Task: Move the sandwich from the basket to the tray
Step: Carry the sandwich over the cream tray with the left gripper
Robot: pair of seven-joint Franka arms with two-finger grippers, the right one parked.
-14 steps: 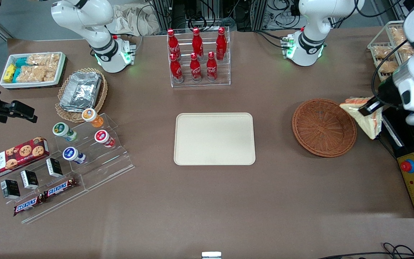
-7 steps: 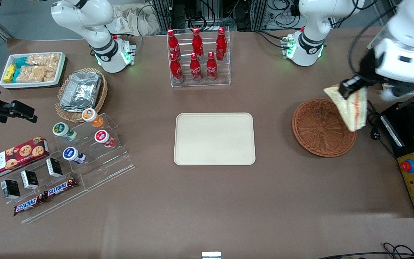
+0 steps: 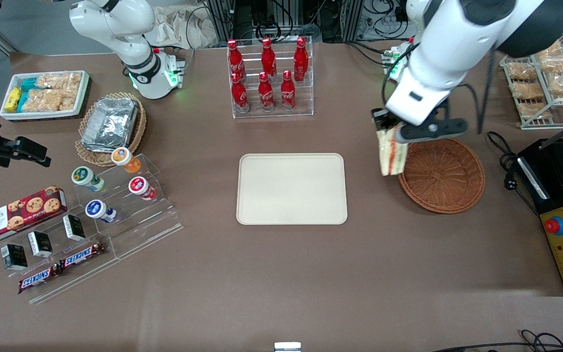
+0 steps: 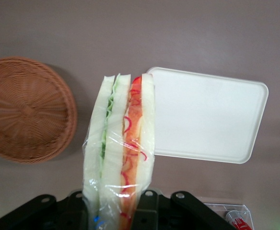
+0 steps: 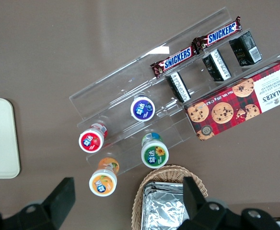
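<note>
gripper (image 3: pixel 393 131) clamps 1 sandwich (image 3: pixel 392 152) above table | 1 basket (image 3: pixel 445 178) beside | 1 tray (image 3: pixel 292 188) bare

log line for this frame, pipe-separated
phase: carry | gripper: shut on sandwich, raised at the basket rim nearest the tray | tray: bare | basket: no sandwich in it
</note>
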